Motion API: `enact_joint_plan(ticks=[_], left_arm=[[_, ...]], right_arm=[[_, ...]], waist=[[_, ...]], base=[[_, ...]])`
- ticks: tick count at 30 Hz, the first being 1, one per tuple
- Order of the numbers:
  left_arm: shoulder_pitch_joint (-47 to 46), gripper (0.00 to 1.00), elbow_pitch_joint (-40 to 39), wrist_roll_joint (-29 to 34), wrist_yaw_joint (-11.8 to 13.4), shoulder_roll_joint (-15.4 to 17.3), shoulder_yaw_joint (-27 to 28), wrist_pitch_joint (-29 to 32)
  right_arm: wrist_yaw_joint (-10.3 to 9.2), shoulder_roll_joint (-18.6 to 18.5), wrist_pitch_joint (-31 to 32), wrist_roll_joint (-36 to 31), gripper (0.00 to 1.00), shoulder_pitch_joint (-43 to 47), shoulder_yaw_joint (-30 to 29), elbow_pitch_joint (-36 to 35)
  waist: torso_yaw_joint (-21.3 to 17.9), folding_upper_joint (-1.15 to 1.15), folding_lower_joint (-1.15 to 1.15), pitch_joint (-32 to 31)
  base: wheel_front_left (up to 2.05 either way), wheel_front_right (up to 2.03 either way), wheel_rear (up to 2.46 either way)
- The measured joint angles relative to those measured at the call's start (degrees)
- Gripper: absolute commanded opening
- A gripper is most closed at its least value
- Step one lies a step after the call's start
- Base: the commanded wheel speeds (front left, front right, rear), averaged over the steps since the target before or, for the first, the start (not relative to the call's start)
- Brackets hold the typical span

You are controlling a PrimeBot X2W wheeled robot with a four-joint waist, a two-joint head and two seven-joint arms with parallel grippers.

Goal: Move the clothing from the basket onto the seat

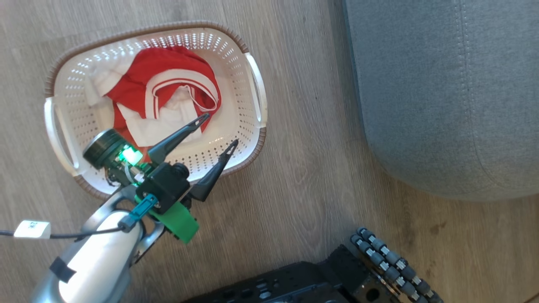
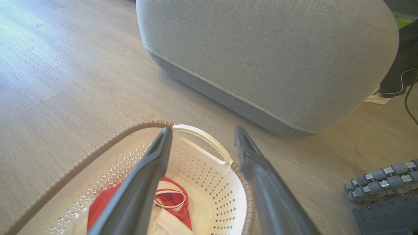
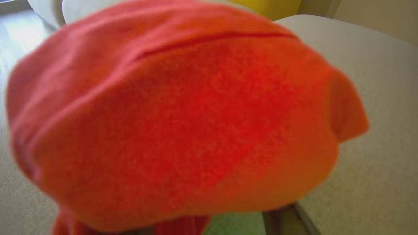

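Observation:
The cream basket [image 1: 257, 90] with its brown rim stands on the wooden floor, left of the grey seat [image 1: 442, 84]. A red and white garment [image 1: 168, 84] with striped trim lies crumpled inside it. My left gripper [image 1: 220, 129] hovers open over the basket's near right part, nothing between its fingers; its wrist view shows the gripper [image 2: 204, 130], basket rim [image 2: 143, 124], garment [image 2: 173, 199] and seat [image 2: 261, 58]. In the right wrist view a plain red garment [image 3: 183, 114], blurred, hangs close before the camera over the seat cushion [image 3: 375, 163]. One right finger [image 3: 287, 220] stands far out to the side.
The robot's dark base with grey rollers [image 1: 391, 265] sits on the floor between basket and seat, near the bottom edge. A dark object with a cable [image 2: 401, 65] stands beside the seat. Something yellow [image 3: 264, 6] lies beyond the cushion.

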Motion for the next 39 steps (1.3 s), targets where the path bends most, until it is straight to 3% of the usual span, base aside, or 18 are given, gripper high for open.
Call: enact_joint_plan(ticks=[6,10,14,25,31,36,39], left_arm=[[-0.49,1.00,0.32,-0.69,0.00,-3.77,-1.20,0.00],[-0.85,1.00,1.26,-0.97,-0.01,-7.13,-2.04,0.00],[-0.51,1.00,2.53,-1.47,0.00,-9.64,-2.34,0.00],[7.23,1.00,4.34,-1.43,0.00,-14.83,0.44,0.00],[12.08,1.00,5.16,-1.09,-0.01,-16.03,5.03,0.00],[15.62,1.00,5.30,-0.43,-0.01,-17.34,8.33,0.00],[16.79,1.00,5.21,-0.44,0.00,-18.13,11.18,0.00]], right_arm=[[0.01,-1.45,1.89,-1.82,1.00,1.43,-0.76,4.56],[0.00,-3.88,7.17,-4.99,1.00,4.80,0.23,5.55],[0.00,-3.87,11.01,-6.15,1.00,6.78,2.47,7.13],[0.00,-3.97,12.95,2.24,1.00,10.24,14.18,7.88],[0.00,-2.34,10.18,10.36,1.00,12.93,23.05,8.03],[0.00,-0.52,5.35,16.19,1.00,16.63,34.12,7.21],[0.00,0.83,2.82,20.40,1.00,20.57,42.30,2.90]], waist=[[0.82,0.00,0.00,-3.64],[1.70,0.00,0.00,-7.71],[2.41,0.00,0.00,-12.52],[3.39,0.01,-0.01,-25.93],[3.64,0.01,-0.01,-32.33],[3.84,0.01,-0.01,-37.00],[4.31,0.01,-0.01,-39.29]], base=[[0.00,0.00,0.00],[0.00,0.00,0.00],[0.00,0.00,0.00],[0.00,0.00,0.00],[0.00,0.00,0.00],[0.00,0.00,0.00],[0.00,0.00,0.00]])
